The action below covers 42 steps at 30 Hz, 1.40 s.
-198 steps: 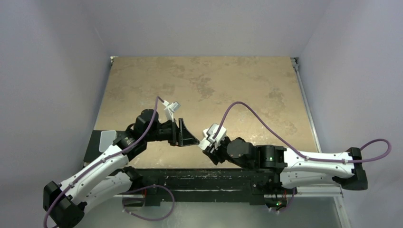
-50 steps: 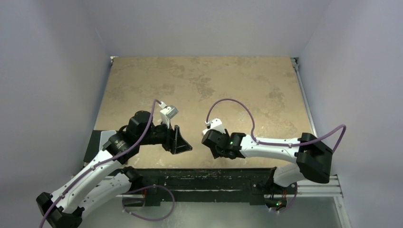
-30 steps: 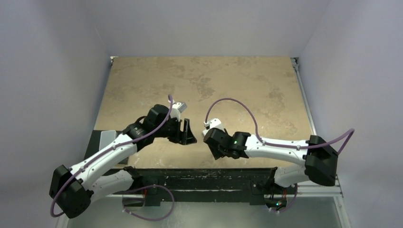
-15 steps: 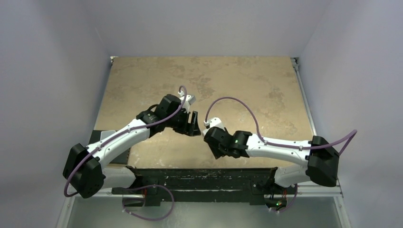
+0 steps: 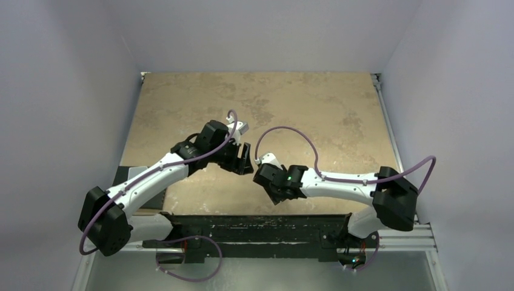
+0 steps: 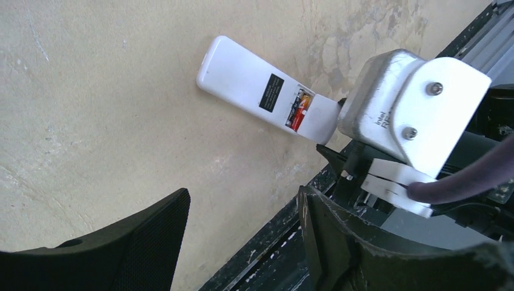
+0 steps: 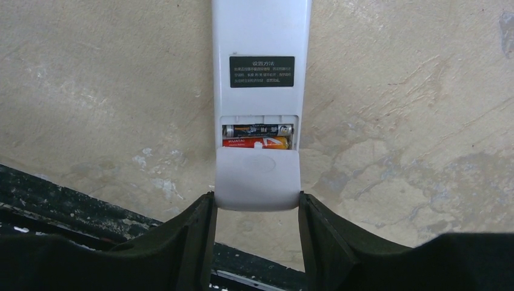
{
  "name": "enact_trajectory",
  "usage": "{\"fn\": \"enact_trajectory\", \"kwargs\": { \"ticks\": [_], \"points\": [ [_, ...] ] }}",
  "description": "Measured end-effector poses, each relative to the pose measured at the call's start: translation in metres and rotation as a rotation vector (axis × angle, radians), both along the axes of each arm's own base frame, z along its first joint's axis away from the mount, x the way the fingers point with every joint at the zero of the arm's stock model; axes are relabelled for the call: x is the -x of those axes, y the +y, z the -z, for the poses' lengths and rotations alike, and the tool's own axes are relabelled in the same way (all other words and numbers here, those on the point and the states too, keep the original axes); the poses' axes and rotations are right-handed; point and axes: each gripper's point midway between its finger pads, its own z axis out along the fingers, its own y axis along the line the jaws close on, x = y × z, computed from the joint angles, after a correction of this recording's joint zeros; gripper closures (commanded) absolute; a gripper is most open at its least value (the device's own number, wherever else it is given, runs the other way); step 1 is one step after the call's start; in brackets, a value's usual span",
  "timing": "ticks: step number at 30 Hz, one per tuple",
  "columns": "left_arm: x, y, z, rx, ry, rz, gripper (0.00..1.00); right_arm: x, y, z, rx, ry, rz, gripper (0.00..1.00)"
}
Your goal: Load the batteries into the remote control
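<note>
The white remote control [image 7: 260,36] lies back up on the tan table. Its battery bay is open, with the dark battery [image 7: 257,128] and the reddish-orange battery [image 7: 254,143] lying side by side inside. The white battery cover [image 7: 259,179] sits just below the bay, partly slid on. My right gripper [image 7: 256,209] is shut on the cover's two sides. My left gripper [image 6: 242,242] is open and empty, hovering beside the remote [image 6: 254,88], close to the right wrist. In the top view both grippers [image 5: 242,159] [image 5: 262,177] meet near the table's front, and the remote is hidden under them.
The black front rail [image 5: 254,221] runs just in front of the right gripper. The right wrist's camera housing [image 6: 412,109] crowds the left gripper's right finger. Grey walls enclose the table on three sides.
The left arm swung forward and right until its gripper sat beside the right gripper. The right gripper shifted slightly left. In the last half second the left arm has hardly moved.
</note>
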Motion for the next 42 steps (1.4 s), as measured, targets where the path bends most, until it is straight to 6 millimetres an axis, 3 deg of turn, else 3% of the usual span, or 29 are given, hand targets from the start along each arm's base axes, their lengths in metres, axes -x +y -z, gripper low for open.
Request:
{"fn": "enact_trajectory", "kwargs": {
  "ticks": [42],
  "points": [
    [-0.002, 0.004, 0.002, 0.017, 0.026, 0.015, 0.34, -0.012, 0.000, 0.009, 0.031, -0.007, 0.025, 0.67]
  ]
}}
